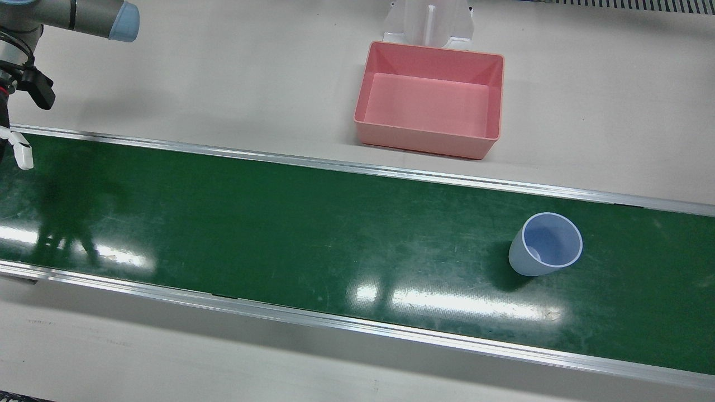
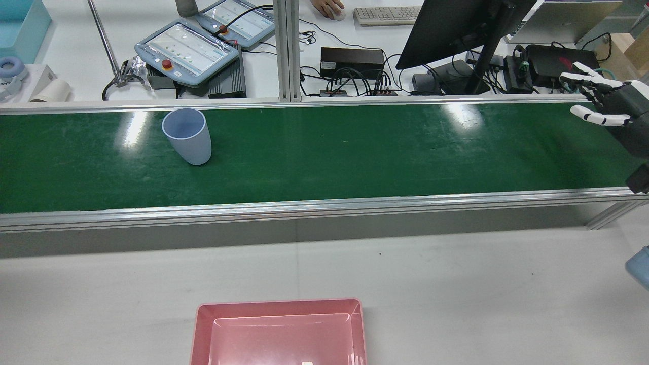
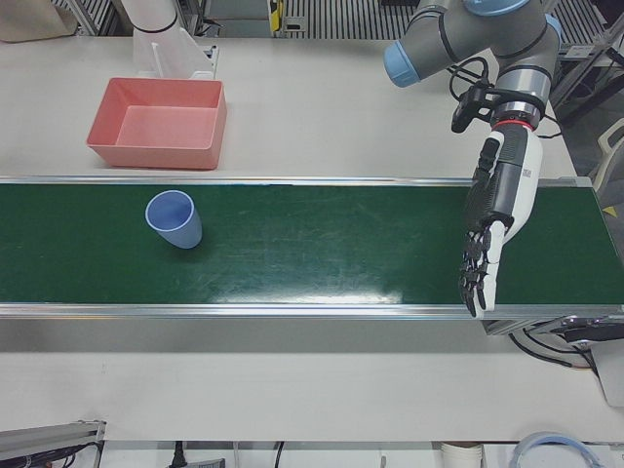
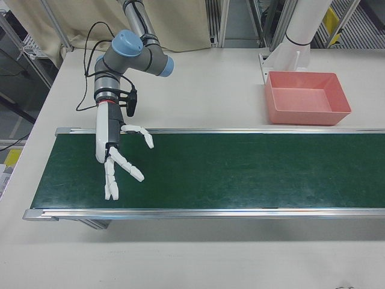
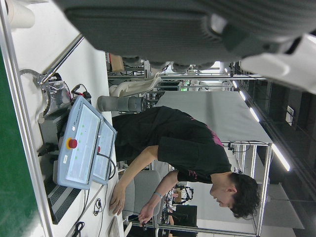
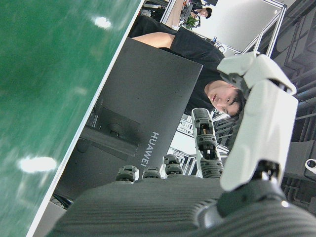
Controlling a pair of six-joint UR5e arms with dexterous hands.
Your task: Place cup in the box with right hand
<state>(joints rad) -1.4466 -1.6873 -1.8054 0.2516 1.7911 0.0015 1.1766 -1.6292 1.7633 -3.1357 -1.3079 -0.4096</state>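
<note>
A pale blue cup (image 1: 546, 244) stands upright and empty on the green conveyor belt (image 1: 279, 223); it also shows in the rear view (image 2: 186, 136) and the left-front view (image 3: 174, 219). The empty pink box (image 1: 430, 100) sits on the white table beside the belt, also in the right-front view (image 4: 307, 96). My right hand (image 4: 114, 150) is open with its fingers spread over the far end of the belt, far from the cup; it shows at the rear view's right edge (image 2: 603, 104). My left hand (image 3: 492, 219) is open with straight fingers over the opposite end of the belt.
Aluminium rails (image 1: 357, 167) run along both sides of the belt. A white arm pedestal (image 1: 429, 22) stands just behind the box. Beyond the belt are teach pendants (image 2: 187, 48), a monitor (image 2: 456, 30) and cables.
</note>
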